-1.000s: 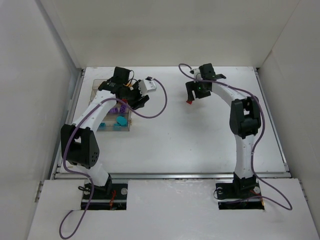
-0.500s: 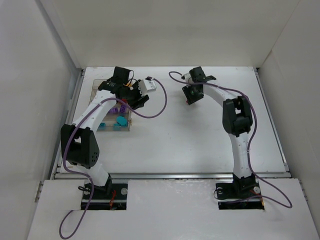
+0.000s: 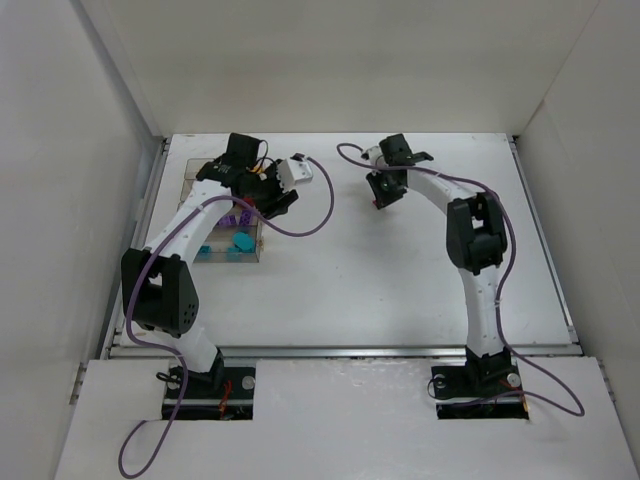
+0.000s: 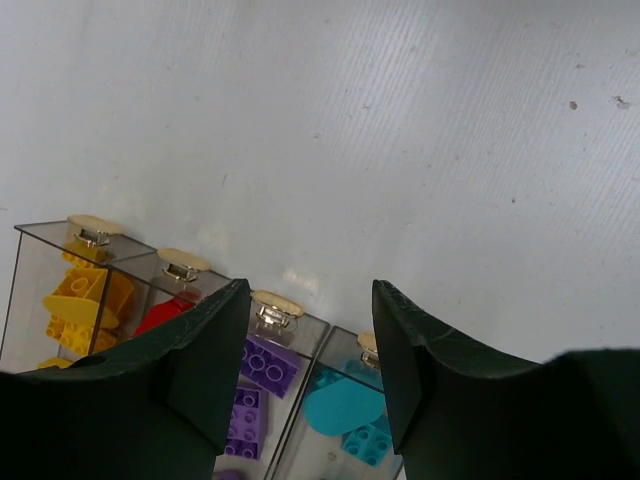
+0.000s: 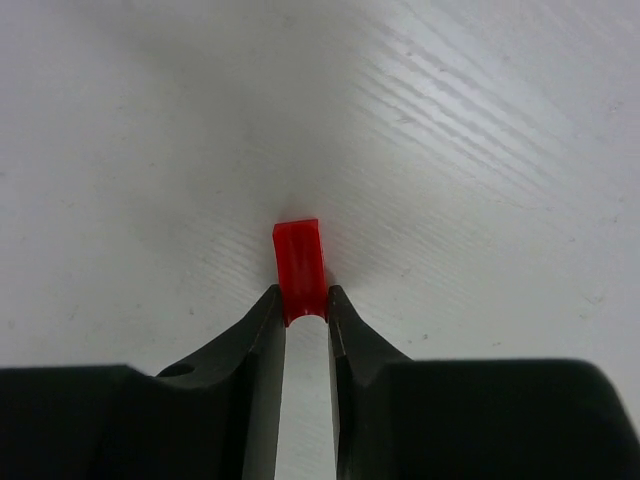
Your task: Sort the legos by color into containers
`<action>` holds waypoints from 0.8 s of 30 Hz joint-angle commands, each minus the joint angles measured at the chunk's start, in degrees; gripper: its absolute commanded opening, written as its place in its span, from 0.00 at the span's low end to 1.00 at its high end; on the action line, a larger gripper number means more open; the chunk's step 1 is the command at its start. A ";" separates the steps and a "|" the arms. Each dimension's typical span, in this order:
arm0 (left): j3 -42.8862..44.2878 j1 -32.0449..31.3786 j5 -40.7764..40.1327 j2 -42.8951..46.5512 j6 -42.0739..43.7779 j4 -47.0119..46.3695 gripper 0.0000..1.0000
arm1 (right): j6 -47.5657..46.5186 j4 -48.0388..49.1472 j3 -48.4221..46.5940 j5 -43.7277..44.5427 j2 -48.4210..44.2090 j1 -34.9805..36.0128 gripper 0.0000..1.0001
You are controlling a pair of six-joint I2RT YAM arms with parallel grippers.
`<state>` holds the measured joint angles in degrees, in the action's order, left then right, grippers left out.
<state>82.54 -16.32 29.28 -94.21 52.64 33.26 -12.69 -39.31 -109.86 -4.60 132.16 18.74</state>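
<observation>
Right gripper [image 5: 305, 300]: you have it pinching the near end of one red lego [image 5: 301, 262], fingers pressed close on its narrow sides, most of the brick jutting past the tips. The hold is at the end probably because the piece lies low on the white bench [image 5: 500, 150], so only its sides can be reached from above. Whether the brick rests on the bench or is just clear of it cannot be told. Location: far middle of the bench, well apart from the containers [image 4: 35, 285] at the far left. Left gripper [image 4: 310, 295]: fingers spread, nothing between them, poised over the bare bench beside the row, likely parked there so it stays out of your right arm's path. Contents, one colour to a compartment, left to right in the left wrist view: yellow legos [image 4: 80, 300], red legos [image 4: 165, 315], purple legos [image 4: 262, 365], cyan legos [image 4: 345, 405]. Step in hand, as a judgement: the grasp on the stray red brick looks made; next you need to carry it across to the second compartment, where the red already sits.
</observation>
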 commanded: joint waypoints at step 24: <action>21.26 -7.14 38.84 4.57 8.44 6.73 0.61 | -8.14 22.79 25.05 -27.13 -50.86 13.95 0.00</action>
<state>101.91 -22.35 64.10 -92.18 60.18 38.92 -19.81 -18.41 -85.21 -32.49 82.65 31.99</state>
